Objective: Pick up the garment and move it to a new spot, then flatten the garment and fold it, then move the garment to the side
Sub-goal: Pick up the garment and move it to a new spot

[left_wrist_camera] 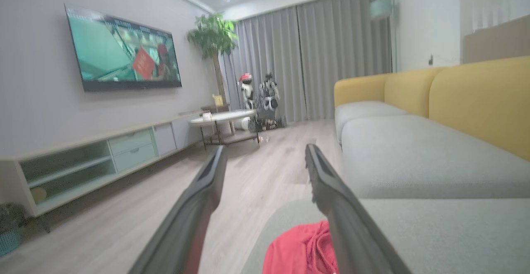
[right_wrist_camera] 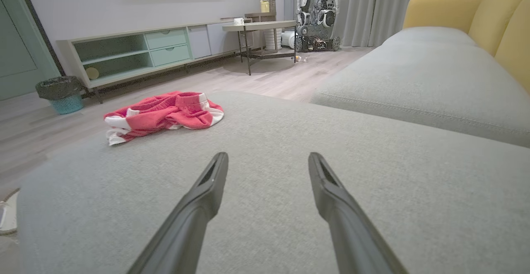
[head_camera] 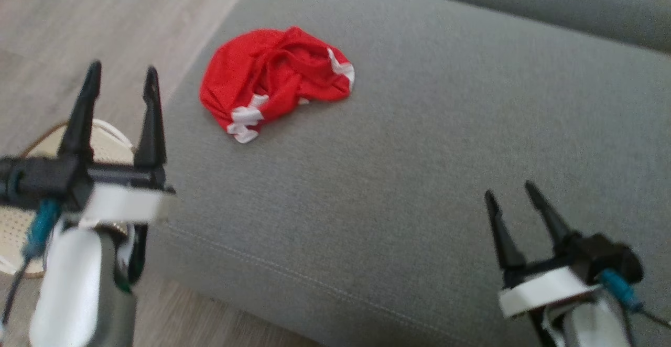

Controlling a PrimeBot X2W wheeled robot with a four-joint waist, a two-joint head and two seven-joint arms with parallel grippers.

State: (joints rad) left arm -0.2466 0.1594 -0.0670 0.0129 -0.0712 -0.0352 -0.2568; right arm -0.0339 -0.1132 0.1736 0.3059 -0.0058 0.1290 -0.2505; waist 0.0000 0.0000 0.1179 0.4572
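head view: the crumpled red fabric garment with white trim [head_camera: 275,82] lies near the left edge of the grey upholstered sofa cushion [head_camera: 419,179]. the left gripper [head_camera: 123,69] and right gripper [head_camera: 509,190] are both spread open, empty and apart from it.
left wrist view: a clumsy nudge could push it onto the pale wooden floor [left_wrist_camera: 256,183].
right wrist view: in the bunched folds, a pinch may catch only one layer.

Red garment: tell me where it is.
In the head view, the garment lies crumpled on the grey sofa cushion near its left edge, to the right of the left gripper, untouched.
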